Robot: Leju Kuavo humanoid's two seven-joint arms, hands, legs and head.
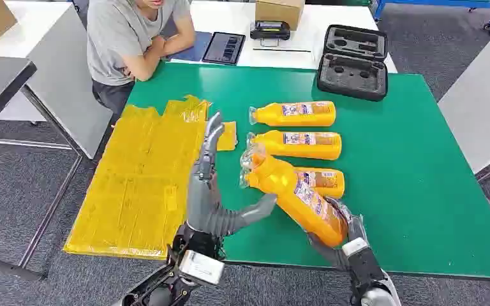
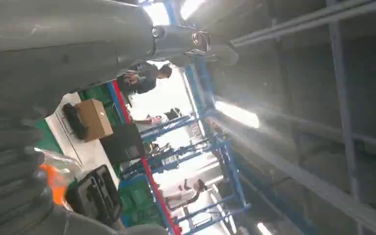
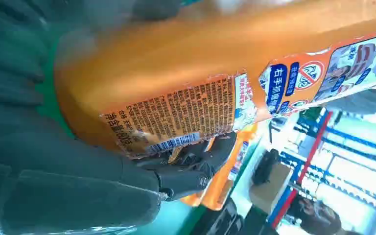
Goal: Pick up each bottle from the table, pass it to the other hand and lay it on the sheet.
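Observation:
My right hand (image 1: 343, 231) grips the base of an orange bottle (image 1: 293, 192), held tilted above the green table (image 1: 415, 178) with its plastic-wrapped cap toward my left hand. Up close, the bottle's label (image 3: 186, 115) and my dark fingers (image 3: 191, 166) wrapped around it show in the right wrist view. My left hand (image 1: 209, 185) is open, fingers pointing away and thumb stretched toward the bottle, just short of it. Three more orange bottles lie on the table: far (image 1: 296, 113), middle (image 1: 300, 144) and near (image 1: 325, 182), the last partly behind the held one. The yellow sheet (image 1: 140, 178) covers the table's left end.
A person in a grey shirt (image 1: 124, 38) sits at the far left corner with folded arms. A black foam case (image 1: 353, 62) lies at the table's far edge. A tablet (image 1: 223, 48), a small device and a cardboard box (image 1: 279, 11) sit on the white table behind.

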